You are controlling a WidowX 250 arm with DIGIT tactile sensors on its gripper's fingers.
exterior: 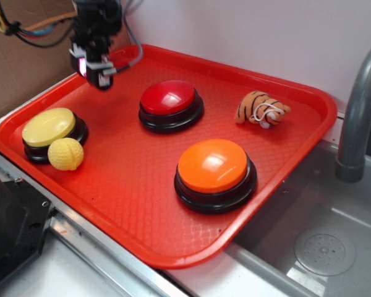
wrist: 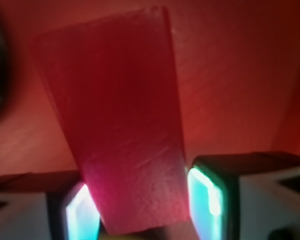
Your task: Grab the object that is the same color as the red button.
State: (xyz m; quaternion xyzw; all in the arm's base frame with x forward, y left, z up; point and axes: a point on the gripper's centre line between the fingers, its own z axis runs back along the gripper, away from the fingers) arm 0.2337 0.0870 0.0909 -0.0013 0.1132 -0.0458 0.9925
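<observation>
a: where are we in the task?

b: we judge the grasp is made. our gripper (exterior: 98, 74) hangs above the red tray (exterior: 309, 133) near its far left corner, clamped on the red block (wrist: 122, 135).

a: and the block itself?

b: in the wrist view it sits between both fingers (wrist: 210, 192), off the tray. it matches the red button (exterior: 170, 98) mid-tray. next we need only a steady hold.

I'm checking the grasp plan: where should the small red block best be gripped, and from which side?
Across its two long edges, from above. In the wrist view the red block is a flat, narrow rectangle whose near end already sits between the tool pads, one on each long edge.
</observation>
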